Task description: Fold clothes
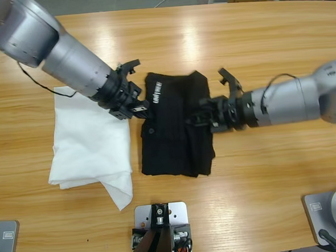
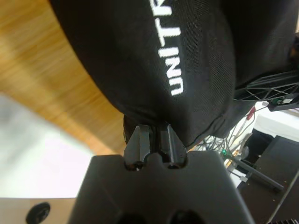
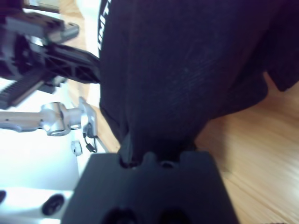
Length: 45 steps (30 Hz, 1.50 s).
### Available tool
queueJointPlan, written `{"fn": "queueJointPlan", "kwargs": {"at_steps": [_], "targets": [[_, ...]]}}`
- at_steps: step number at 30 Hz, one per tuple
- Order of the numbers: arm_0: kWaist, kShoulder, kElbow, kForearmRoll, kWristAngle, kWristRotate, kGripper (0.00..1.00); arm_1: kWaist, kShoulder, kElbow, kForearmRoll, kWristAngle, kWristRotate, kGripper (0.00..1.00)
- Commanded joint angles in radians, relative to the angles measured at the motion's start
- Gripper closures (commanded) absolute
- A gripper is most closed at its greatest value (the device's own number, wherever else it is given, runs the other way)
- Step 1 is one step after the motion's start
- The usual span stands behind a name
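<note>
A: Where is the black T-shirt (image 1: 175, 125)?
B: Folded, mid-tabletop (image 1: 219, 37), beside the white garment (image 1: 89, 142).
A: Gripper status?
B: Left gripper (image 1: 137, 109) clamps its left edge; right gripper (image 1: 195, 118) clamps its right.

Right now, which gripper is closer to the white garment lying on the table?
Left. The left gripper hangs at the white garment's upper right edge while gripping the black T-shirt. The right gripper is across the shirt, at its far side.
</note>
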Motion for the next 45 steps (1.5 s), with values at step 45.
{"fn": "queueJointPlan", "kwargs": {"at_steps": [45], "targets": [[0.487,-0.296,0.333,0.316,0.054,0.338,1.000,0.255,0.461,-0.758,0.371,0.084,-0.035,1.000]]}}
